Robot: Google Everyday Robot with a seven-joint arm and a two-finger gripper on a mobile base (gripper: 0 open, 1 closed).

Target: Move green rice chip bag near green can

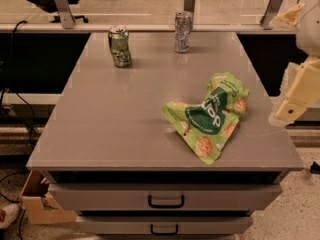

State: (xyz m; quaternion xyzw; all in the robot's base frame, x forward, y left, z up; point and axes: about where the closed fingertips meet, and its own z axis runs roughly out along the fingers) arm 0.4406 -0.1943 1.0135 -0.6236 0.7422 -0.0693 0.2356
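Note:
The green rice chip bag [210, 115] lies crinkled on the right half of the grey table top [110, 119], near the front. The green can [120, 46] stands upright at the back left of the table, slightly dented, far from the bag. My gripper [281, 115] is a cream-coloured piece at the right edge of the view. It hangs just off the table's right side, a little right of the bag, and does not touch it.
A silver-grey can [183, 31] stands at the back middle of the table. Two drawers with handles [166, 201] sit below the top. A cardboard box [37, 204] is on the floor at the left. A railing with posts runs behind the table.

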